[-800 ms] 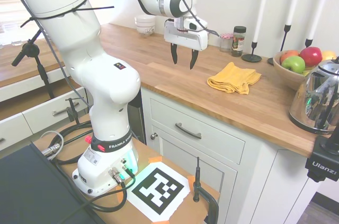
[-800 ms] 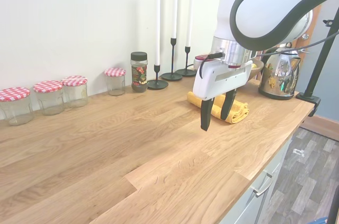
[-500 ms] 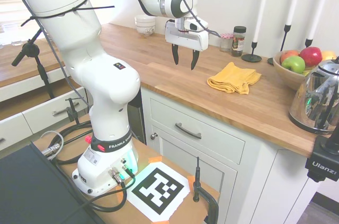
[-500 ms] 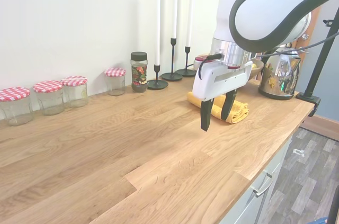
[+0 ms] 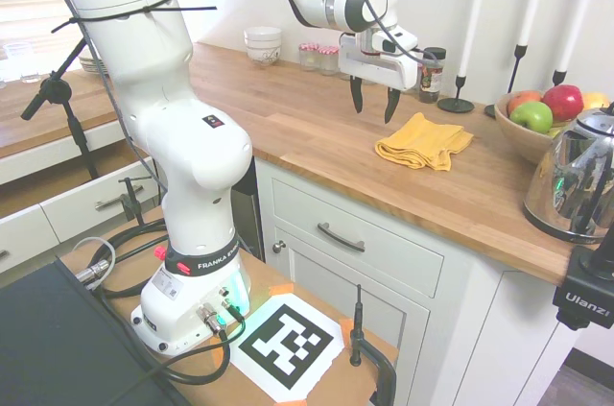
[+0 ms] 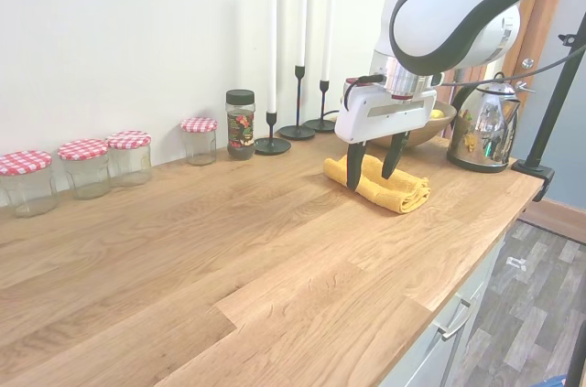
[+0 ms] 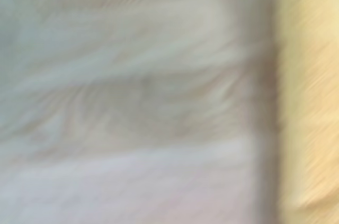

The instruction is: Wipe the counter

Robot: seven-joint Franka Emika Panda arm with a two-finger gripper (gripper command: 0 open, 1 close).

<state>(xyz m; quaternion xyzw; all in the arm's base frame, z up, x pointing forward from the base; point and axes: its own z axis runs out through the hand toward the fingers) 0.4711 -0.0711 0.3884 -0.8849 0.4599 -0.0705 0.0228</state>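
The counter (image 5: 288,128) (image 6: 229,268) is a long warm-brown butcher-block top over white panelled cabinets. A folded yellow cloth (image 5: 424,141) (image 6: 389,184) lies on it toward the kettle end. My gripper (image 5: 372,108) (image 6: 374,167) hangs open above the counter, just off the cloth's edge on the jar side, with nothing between its fingers. The wrist view is blurred: pale wood grain (image 7: 132,102) with the yellow cloth (image 7: 310,91) along one side.
A spice jar (image 5: 433,74) (image 6: 240,123), candlesticks (image 5: 458,99) (image 6: 298,103), a fruit bowl (image 5: 537,123) and a steel kettle (image 5: 576,176) (image 6: 481,135) stand behind and beside the cloth. Checked-lid jars (image 6: 87,167) line the wall. Stacked white bowls (image 5: 263,45) sit at the counter's far end.
The gripper has travelled along the counter toward the yellow cloth and now hangs at its edge, still open and empty. The cloth has not moved.
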